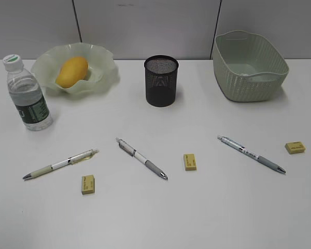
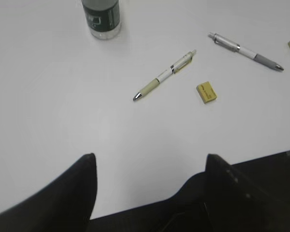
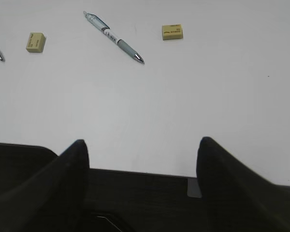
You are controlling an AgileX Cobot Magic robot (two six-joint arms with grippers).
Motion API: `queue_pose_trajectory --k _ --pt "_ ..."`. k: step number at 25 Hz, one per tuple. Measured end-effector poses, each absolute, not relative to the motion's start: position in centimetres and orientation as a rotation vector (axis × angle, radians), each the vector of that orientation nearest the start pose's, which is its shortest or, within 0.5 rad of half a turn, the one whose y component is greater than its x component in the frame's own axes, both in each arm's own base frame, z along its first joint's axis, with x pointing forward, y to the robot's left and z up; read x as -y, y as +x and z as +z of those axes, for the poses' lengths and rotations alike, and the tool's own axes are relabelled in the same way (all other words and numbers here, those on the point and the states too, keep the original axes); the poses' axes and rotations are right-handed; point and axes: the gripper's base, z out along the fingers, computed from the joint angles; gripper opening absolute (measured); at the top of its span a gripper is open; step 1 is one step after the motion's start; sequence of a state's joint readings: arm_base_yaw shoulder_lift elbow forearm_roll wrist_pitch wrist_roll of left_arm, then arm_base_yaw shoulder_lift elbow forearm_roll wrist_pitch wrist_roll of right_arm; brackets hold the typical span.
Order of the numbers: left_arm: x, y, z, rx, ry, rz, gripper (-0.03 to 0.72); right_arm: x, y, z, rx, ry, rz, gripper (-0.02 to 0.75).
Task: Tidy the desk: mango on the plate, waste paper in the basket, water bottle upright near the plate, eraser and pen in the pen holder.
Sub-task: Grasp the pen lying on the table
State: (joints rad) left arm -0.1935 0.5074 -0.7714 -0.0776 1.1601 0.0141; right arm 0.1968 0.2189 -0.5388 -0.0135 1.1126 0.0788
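Mango point(image 1: 71, 71) sitting on plate point(image 1: 101, 78), upper left; water bottle point(image 1: 27, 95) standing beside it. You're holding both tools wide open, empty: left tool point(image 2: 150, 166), right tool point(image 3: 141, 152). Pens, erasers waiting on table point(image 1: 207, 207), pen holder point(image 1: 161, 81) centre.

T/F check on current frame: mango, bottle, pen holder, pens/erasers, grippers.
1. The mango lies on the plate. True.
2. The water bottle lies on its side. False: it stands upright, to the left of the plate and nearer the camera.
3. The pen holder already holds a pen. False: no pen sticks out of it; three pens lie flat on the desk.
4. Three erasers lie on the desk. True.
5. The left gripper is shut on a pen. False: its jaws stand apart and empty.
6. The right gripper is open, holding nothing. True.
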Motion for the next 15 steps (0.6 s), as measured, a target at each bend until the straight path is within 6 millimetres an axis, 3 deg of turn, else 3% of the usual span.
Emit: queue_pose_trajectory --k 3,10,15 --pt "1.7 5.4 33.2 -2.347 0.242 -0.186 0.524 -0.4 2.3 28.2 -2.275 -0.135 0.128 0.547" --pt "1.8 5.4 28.8 -2.466 0.246 -0.189 0.523 -0.4 2.3 28.2 -2.275 -0.135 0.128 0.547" --pt "2.0 5.7 27.6 -2.468 0.237 -0.215 0.523 -0.4 2.4 28.2 -2.281 -0.135 0.126 0.547"
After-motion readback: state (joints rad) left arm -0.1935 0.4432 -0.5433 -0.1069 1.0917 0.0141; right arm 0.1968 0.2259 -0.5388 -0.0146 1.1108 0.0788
